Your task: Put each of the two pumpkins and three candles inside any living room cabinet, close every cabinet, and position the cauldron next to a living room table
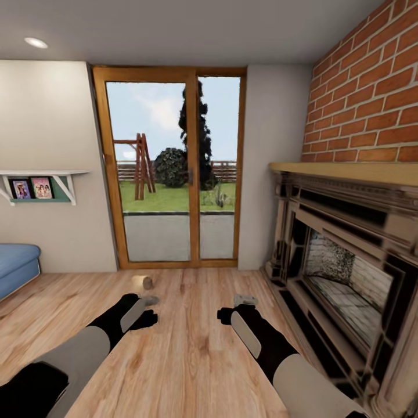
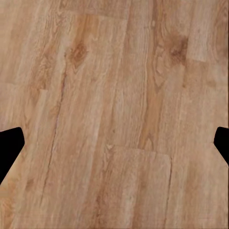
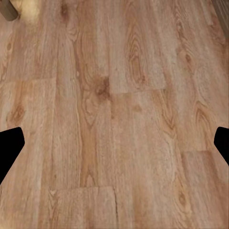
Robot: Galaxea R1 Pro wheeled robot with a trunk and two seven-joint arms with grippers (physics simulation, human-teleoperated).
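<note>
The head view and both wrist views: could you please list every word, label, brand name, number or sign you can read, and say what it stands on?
There is no readable text in any view.
The two framed pictures on the wall shelf show small figures, no lettering.
The fireplace, brick wall, glass door and wooden floor carry no writing.
The candle on the floor has no label.

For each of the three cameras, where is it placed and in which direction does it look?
Head view: on the robot's head, looking forward and down at the glass door, fireplace and wooden floor; both arms show, with left gripper and right gripper.
Left wrist view: on the left arm, facing straight down at the floor; dark fingertips at both edges.
Right wrist view: on the right arm, facing down; fingertips at the edges, a candle in a corner.
Shared: the floor; the candle also appears in the head view.
</note>
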